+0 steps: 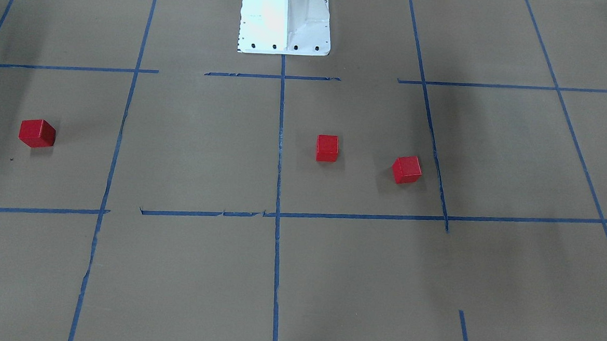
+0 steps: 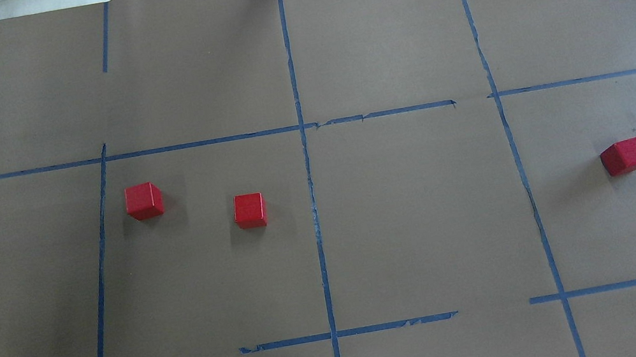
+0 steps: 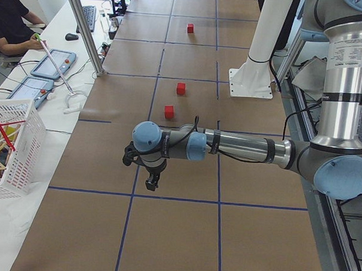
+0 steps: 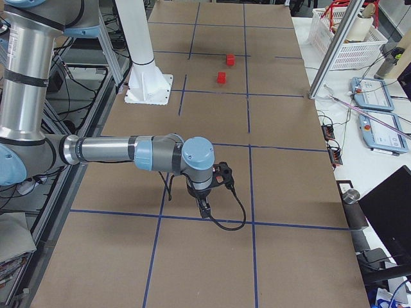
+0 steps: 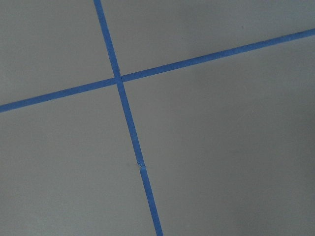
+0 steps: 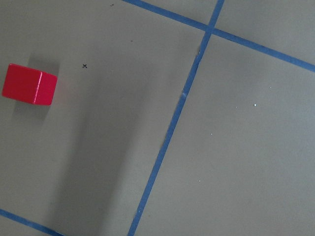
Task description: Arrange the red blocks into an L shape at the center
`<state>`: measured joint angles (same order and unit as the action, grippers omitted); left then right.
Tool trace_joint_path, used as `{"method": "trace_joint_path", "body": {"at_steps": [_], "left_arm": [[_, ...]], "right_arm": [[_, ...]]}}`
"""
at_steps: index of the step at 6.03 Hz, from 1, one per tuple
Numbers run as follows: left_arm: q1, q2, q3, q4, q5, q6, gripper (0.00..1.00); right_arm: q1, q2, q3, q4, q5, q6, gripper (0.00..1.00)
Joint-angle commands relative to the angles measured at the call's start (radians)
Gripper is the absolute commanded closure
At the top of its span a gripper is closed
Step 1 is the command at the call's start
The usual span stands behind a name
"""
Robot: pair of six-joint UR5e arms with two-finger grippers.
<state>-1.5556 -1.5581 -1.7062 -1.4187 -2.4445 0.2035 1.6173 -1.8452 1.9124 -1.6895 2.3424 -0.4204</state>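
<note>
Three red blocks lie apart on the brown paper. In the overhead view one red block (image 2: 143, 201) and a second (image 2: 249, 210) sit left of the centre line, and the third (image 2: 625, 156) lies far right. The third also shows in the right wrist view (image 6: 29, 84), at the left edge. My left gripper (image 3: 152, 182) hangs over the paper, nearer that camera than the two left blocks (image 3: 169, 111); it is open. My right gripper (image 4: 203, 209) hangs low over the paper; it is open too. The left wrist view shows only tape lines.
Blue tape lines (image 2: 313, 205) form a grid on the paper. The white robot base (image 1: 285, 19) stands at the table's robot-side edge. A metal post (image 3: 83, 29), a white basket (image 3: 12, 146), tablets and a seated operator (image 3: 12, 14) are along the far side.
</note>
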Motion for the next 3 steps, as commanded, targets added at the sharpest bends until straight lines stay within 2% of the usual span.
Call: {"method": "trace_joint_path", "body": {"at_steps": [1, 3], "left_arm": [[-0.021, -0.001, -0.030, 0.014, 0.110, 0.049, 0.00], [-0.021, 0.021, -0.029, -0.002, 0.101, 0.043, 0.00]], "right_arm": [[0.001, -0.022, -0.002, 0.001, -0.002, -0.001, 0.00], [0.001, -0.026, -0.007, 0.001, -0.003, 0.000, 0.00]]}}
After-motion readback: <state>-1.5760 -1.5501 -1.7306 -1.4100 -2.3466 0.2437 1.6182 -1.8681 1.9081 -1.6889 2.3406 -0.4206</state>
